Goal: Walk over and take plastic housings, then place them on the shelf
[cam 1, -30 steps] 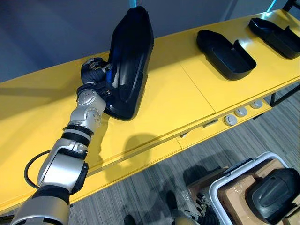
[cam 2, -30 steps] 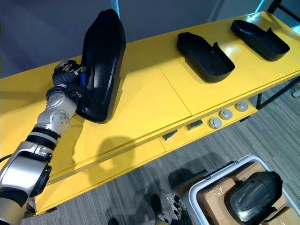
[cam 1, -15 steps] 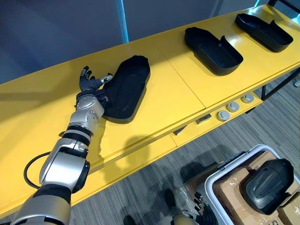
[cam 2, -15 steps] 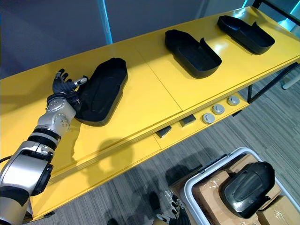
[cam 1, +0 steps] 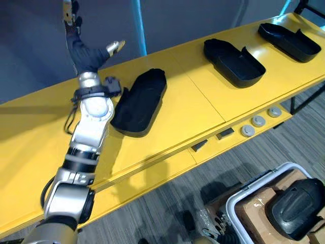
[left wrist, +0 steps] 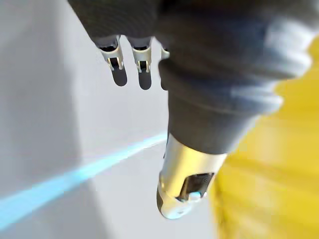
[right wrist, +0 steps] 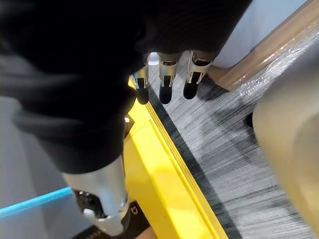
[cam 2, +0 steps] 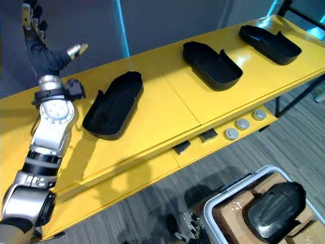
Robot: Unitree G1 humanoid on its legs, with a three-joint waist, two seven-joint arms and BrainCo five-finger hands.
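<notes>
— Black plastic housing (cam 1: 139,96) is lying hollow-up on the yellow shelf (cam 1: 193,109), just beside my raised left hand (cam 1: 84,53). Fingers?
— Spreading wide, holding nothing. My right hand (right wrist: 165,88) is hanging slack, empty. I'm judging the shell light, stiff, slick, so I'm favouring its rim.

Grey carpet floor (cam 1: 167,203) — white-rimmed crate (cam 1: 228,213) with cardboard boxes (cam 1: 254,211) — blue strip (cam 1: 139,25) on wall (cam 1: 203,15).

You see the right hand (right wrist: 165,79), fingers straight, above a glossy yellow shelf edge (right wrist: 159,184) and grey striped carpet (right wrist: 224,144), near a film-wrapped cardboard box (right wrist: 279,45).
</notes>
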